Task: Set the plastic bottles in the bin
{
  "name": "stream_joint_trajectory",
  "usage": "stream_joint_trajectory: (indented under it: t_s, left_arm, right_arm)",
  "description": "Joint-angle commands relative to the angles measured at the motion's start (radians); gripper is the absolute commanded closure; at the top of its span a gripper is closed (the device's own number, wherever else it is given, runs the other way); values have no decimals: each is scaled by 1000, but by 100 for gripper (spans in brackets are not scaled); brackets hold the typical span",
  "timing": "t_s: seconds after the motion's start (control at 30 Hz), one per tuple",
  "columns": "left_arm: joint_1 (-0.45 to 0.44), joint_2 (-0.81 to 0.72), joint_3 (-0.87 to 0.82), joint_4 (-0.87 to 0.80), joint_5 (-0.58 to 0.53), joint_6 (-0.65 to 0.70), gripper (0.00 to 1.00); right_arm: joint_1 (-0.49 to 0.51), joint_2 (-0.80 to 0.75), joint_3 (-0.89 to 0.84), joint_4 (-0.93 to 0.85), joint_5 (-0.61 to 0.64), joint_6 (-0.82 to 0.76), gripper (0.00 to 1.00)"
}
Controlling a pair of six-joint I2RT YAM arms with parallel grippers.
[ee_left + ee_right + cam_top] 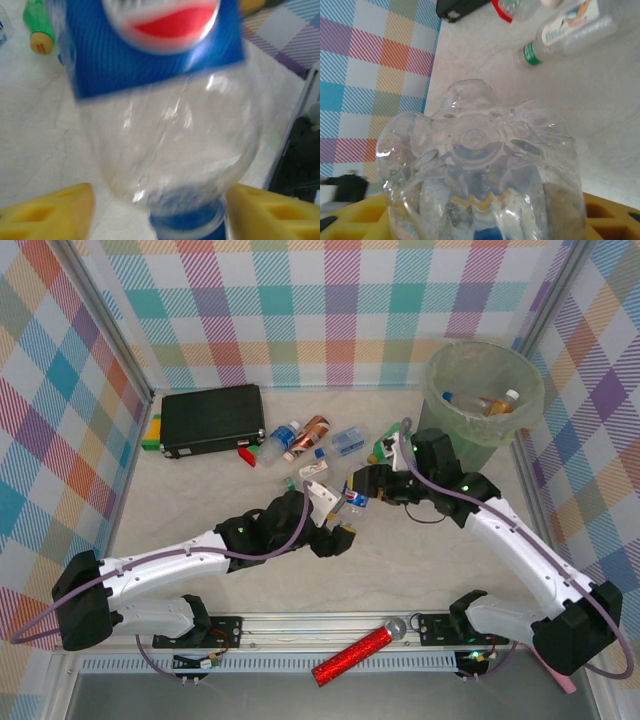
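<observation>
MID-TABLE: The left gripper (161,192) stands w/ jaws spread. Its yellow pads (50,210) flank the blue cap of a blue-label bottle (165,125), w/ a clear gap on the cap's left side. The right gripper (485,217) pinches the same bottle by its clear body, a pad against each side.

We see the bottle btwn the two grippers, about mid-table (180,500). Its long axis runs from one gripper to the other: cap at the left gripper, label next, lobed base turned toward the right wrist camera.

Around it, a green-cap bottle (560,35) lies flat nearby on the case side. Further back, by the black case (212,420), is a loose row of bottles (308,438), incl. one brown-labelled. A green bottle (37,22) w/ an orange cap lies on the bin side, partly under the right arm in the top view.

Btwn the held bottle and the bin (495,445) we see that green bottle and the right arm's own wrist. The bin stands in the far right corner, well apart from the held bottle, w/ at least 2 binned bottles (497,402) inside. A red glitter tube (352,657) lies on the near rail, btwn the arm bases.
</observation>
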Motion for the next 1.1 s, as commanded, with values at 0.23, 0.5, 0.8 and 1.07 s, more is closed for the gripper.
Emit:
stream_joint_trajectory:
  t_s: [0.23,0.5,0.8,1.07]
  left_arm:
    - [-2,-241,-68,-17,-123,-65,0]
    - [-2,-460,-178,-43,-231,-106,0]
    - [-2,-600,-257,-69,-224,-145,0]
    - [-2,-672,-275,-114,-237,-147,1]
  right_arm:
    - [-38,-14,245,-186,296,-134,46]
    - [-211,70,497,-266,454,-218,46]
    - [-339,233,708,-188,757,-323,47]
    - [-411,412,885,-110,852,-389,47]
